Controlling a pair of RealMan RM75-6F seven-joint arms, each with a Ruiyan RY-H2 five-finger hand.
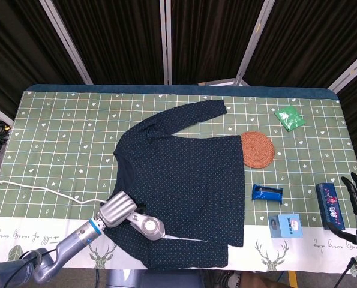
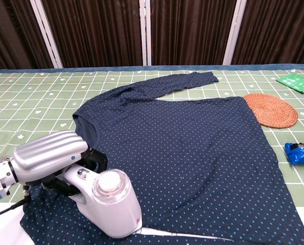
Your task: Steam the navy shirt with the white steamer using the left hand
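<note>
Navy shirt [image 2: 182, 138] is lying flat on the desk [image 1: 52, 126], stretching away and rightward from your left hand [image 2: 49, 155], which is gripping the white steamer [image 2: 111, 204] on its near-left hem.

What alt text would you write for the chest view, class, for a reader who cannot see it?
The robot's left hand grips a white steamer resting on the near edge of a navy shirt spread on a green table. A woven coaster lies right.
</note>
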